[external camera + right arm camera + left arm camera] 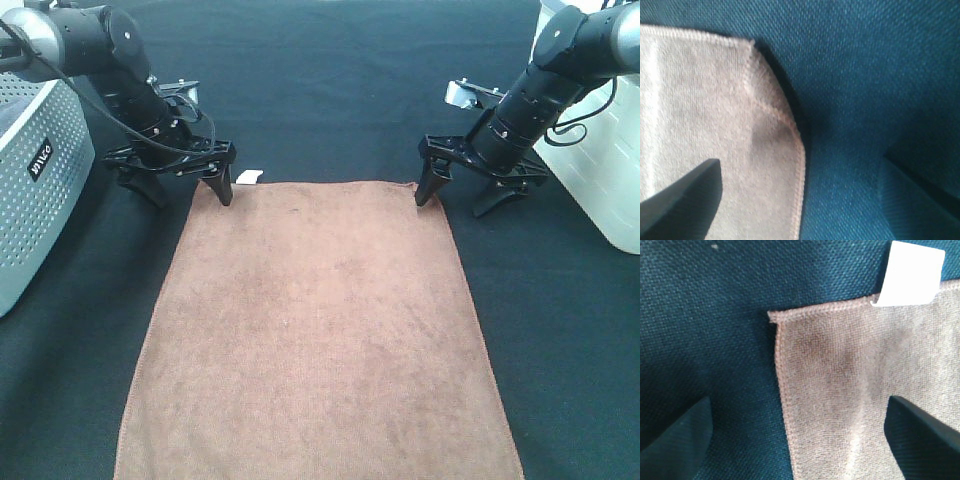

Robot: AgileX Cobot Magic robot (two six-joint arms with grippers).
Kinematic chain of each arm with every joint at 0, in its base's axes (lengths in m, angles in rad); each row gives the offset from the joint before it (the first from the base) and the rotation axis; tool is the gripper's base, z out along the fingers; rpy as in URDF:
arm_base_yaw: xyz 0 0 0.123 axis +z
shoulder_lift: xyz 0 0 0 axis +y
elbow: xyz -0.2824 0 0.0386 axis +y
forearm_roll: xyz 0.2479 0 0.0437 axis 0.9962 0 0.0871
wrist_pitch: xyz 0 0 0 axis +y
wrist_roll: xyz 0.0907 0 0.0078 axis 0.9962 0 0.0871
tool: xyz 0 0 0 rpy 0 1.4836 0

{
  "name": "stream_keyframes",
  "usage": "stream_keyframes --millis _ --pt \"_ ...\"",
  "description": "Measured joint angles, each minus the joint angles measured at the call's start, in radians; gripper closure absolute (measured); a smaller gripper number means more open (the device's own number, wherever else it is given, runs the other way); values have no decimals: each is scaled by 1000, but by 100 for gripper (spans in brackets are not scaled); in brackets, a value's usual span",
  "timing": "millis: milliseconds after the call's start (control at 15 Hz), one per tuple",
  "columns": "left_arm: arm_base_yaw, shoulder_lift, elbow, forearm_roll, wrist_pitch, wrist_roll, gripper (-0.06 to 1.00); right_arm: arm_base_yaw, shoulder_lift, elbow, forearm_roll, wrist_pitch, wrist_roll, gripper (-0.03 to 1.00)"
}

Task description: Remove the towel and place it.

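Note:
The reddish-brown towel lies spread flat on the dark table, running from the middle to the front edge. Its white tag sticks out at the far left corner. My left gripper is open and straddles the far left corner; in the left wrist view one finger is over the towel and one is over the table, with the tag beyond. My right gripper is open and straddles the far right corner, one finger on each side of the edge. Neither holds anything.
A grey perforated box stands at the left edge. A white container stands at the right edge. The dark tablecloth covers the table behind the towel.

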Motion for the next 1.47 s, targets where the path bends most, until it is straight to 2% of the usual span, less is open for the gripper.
stream_keyframes --millis 200,333,600,733,1000,1067,1133,1200,1467 --pt "-27 2 -1 -18 -10 15 14 20 9 -3 36 -43 -35 16" --pt "-71 4 -2 -42 -19 15 17 70 13 -4 42 -117 -44 16" --pt "-77 5 -2 -47 -28 -4 21 87 17 -4 35 -159 -44 20" --pt "-77 7 -2 -44 -33 -5 32 88 20 -4 23 -185 -44 29" --pt "-77 15 -2 -24 -48 2 82 90 30 -3 -46 -251 -44 75" --pt "-77 15 -2 -14 -51 19 91 90 32 -2 -55 -258 -44 86" --pt "-77 16 -2 -13 -52 38 93 90 34 -1 -60 -268 -44 94" --pt "-77 16 -2 -13 -54 50 93 91 34 -1 -64 -272 -44 97" --pt "-81 25 -32 5 -57 60 93 95 31 2 -115 -329 -44 97"
